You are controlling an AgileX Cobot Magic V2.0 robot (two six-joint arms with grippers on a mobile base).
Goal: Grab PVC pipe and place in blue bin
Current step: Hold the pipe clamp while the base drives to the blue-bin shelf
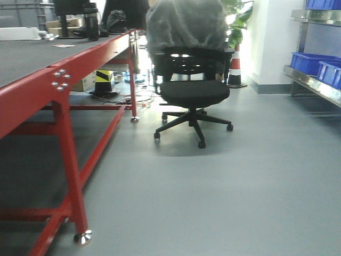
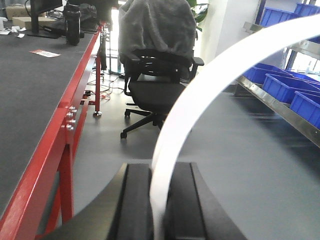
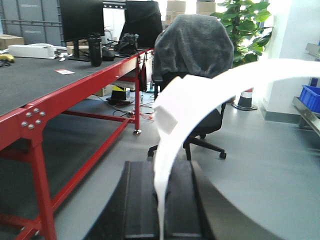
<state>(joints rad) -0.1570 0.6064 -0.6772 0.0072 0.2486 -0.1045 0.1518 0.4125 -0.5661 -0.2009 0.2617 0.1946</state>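
Note:
In the left wrist view a slim white PVC pipe [image 2: 215,75] rises from between the black pads of my left gripper [image 2: 159,172] and arcs up to the right; the gripper is shut on it. In the right wrist view my right gripper [image 3: 161,170] is shut on a white curved PVC pipe [image 3: 210,92] too, and its squared end [image 3: 169,110] shows at the left. Blue bins [image 2: 280,85] sit on a metal shelf to the right, also seen as blue bins [image 1: 314,61] and a blue bin [image 3: 311,95]. Neither the grippers nor the pipes appear in the front view.
A long red-framed table [image 1: 58,85] with a dark top runs along the left, carrying monitors [image 3: 82,20] and a black bottle [image 3: 95,50]. A black office chair [image 1: 194,93] draped in grey cloth stands ahead on the grey floor. A traffic cone [image 1: 235,69] and a plant [image 3: 245,25] stand behind it.

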